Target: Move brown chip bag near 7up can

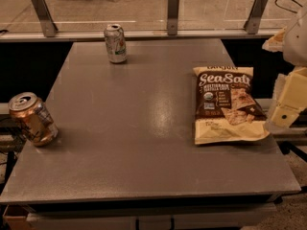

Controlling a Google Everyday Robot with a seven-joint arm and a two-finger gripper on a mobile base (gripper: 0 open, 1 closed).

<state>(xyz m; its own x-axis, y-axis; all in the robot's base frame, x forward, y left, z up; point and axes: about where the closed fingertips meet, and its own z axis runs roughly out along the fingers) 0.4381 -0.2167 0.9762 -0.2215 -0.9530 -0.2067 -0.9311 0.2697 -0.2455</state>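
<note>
The brown chip bag [226,103] lies flat on the right side of the grey table [134,128], with its "Sea Salt" lettering facing up. The 7up can [115,43] stands upright at the table's far edge, left of centre, well away from the bag. My gripper [288,102] is at the right edge of the view, just right of the bag and beside the table's right edge. It holds nothing that I can see.
A copper-gold can [32,119] stands tilted at the table's left edge. A glass railing with metal posts [172,12] runs behind the table. Dark gaps lie on both sides of the table.
</note>
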